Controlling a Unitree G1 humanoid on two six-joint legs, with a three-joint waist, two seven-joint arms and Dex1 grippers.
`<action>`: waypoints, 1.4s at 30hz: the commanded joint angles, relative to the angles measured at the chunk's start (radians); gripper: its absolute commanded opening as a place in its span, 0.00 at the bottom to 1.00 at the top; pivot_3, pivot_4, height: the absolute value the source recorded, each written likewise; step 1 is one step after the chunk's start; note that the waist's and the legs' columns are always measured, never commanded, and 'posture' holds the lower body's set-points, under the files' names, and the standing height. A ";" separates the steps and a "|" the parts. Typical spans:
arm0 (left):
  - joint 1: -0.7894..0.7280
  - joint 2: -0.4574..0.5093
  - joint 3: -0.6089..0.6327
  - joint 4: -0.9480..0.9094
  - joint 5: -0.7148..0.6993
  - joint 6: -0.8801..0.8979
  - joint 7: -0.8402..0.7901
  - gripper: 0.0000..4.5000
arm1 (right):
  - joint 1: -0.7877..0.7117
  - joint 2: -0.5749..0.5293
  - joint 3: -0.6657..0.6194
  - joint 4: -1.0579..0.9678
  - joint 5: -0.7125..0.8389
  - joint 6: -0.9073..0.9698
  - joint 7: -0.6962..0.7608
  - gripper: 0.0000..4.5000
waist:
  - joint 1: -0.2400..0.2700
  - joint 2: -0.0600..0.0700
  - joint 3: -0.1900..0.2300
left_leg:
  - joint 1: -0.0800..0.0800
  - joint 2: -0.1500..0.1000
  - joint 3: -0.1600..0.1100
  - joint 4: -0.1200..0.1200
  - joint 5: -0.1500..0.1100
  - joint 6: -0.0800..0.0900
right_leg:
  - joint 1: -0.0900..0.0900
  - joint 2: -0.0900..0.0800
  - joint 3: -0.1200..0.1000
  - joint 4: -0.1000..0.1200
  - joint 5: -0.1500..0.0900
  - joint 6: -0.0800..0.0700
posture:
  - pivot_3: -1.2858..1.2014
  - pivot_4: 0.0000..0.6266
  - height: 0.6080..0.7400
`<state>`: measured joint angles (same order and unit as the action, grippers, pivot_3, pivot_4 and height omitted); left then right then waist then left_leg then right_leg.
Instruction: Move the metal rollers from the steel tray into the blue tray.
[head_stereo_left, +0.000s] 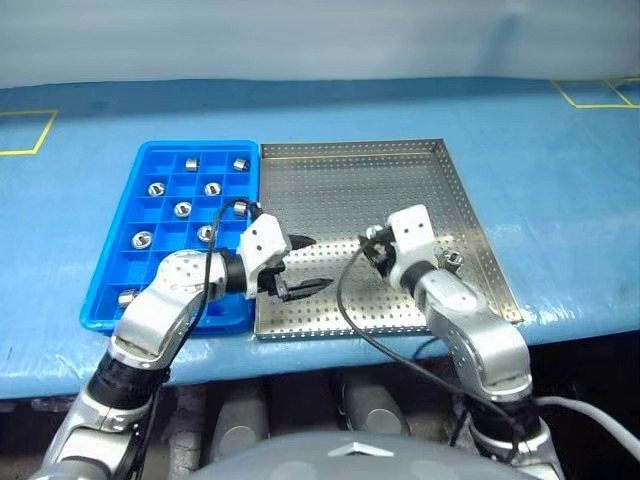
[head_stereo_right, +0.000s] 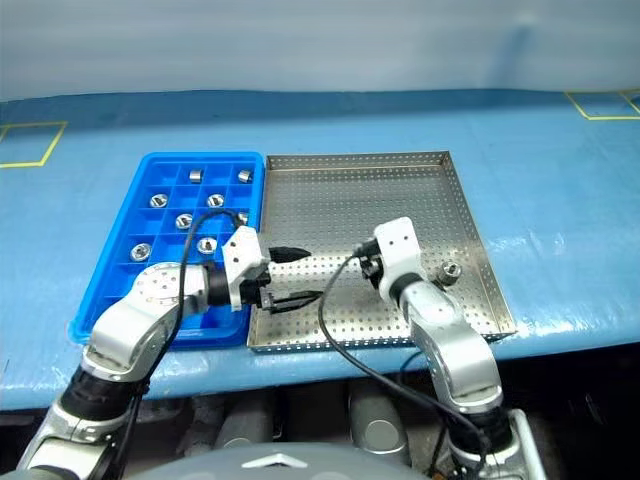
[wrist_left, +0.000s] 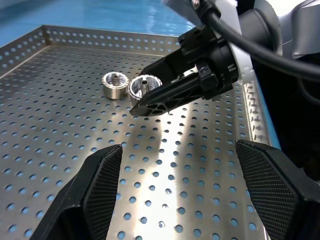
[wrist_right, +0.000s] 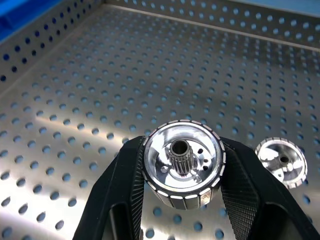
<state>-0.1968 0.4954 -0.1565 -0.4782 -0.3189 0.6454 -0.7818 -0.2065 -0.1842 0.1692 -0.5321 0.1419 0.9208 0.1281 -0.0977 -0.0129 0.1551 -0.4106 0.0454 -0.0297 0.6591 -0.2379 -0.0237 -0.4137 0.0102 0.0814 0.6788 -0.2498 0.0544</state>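
Right claw (wrist_right: 182, 200) clamped on one metal roller (wrist_right: 183, 162), raised above steel tray (head_stereo_left: 330, 175) floor; second roller (head_stereo_left: 452, 260) lies on steel tray near its right rim; left claw (head_stereo_left: 300, 265) wide open, empty, over steel tray beside blue tray (head_stereo_left: 110, 290), which holds nine rollers (head_stereo_left: 182, 209)

The counter (head_stereo_left: 560, 190) has a blue top with yellow tape outlines near its far corners. Two trays lie directly on it, side by side and touching: the blue tray (head_stereo_left: 118, 262) under and beyond the left end effector (head_stereo_left: 303, 266), and the steel tray (head_stereo_left: 340, 180) beneath the right end effector (head_stereo_left: 372, 240).
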 joint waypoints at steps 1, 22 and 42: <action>0.072 0.024 0.139 -0.140 -0.029 0.048 0.089 0.89 | -0.111 0.052 0.073 0.084 -0.006 -0.057 0.026 0.40 | 0.012 0.000 0.000 | 0.000 0.000 0.000 -0.001 0.000 0.000 | 0.000 0.000 0.000 0.000 0.000 0.000 | 0.55 0.24 1.00; 0.511 0.003 0.556 -0.518 -0.203 0.156 0.327 0.89 | -0.363 0.267 0.315 0.566 -0.075 -0.330 0.225 0.40 | 0.193 -0.001 0.001 | 0.000 0.000 -0.007 -0.007 0.001 -0.003 | 0.000 -0.002 -0.011 -0.002 -0.006 -0.013 | 0.67 0.24 1.00; 0.435 0.053 0.469 -0.447 -0.232 0.153 0.345 0.89 | -0.226 0.133 0.321 0.359 -0.052 -0.166 0.328 0.40 | 0.193 -0.001 0.000 | 0.001 0.000 -0.007 -0.012 0.002 -0.004 | 0.000 -0.002 -0.012 -0.002 -0.006 -0.013 | 0.64 0.24 1.00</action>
<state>0.2473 0.5358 0.3124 -0.9138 -0.5394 0.8052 -0.4375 -0.4444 -0.0500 0.4805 -0.1340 0.0687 0.7347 0.4345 0.0957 -0.0143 0.1555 -0.4099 0.0455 -0.0370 0.6472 -0.2360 -0.0281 -0.4141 0.0082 0.0697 0.6764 -0.2556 0.0418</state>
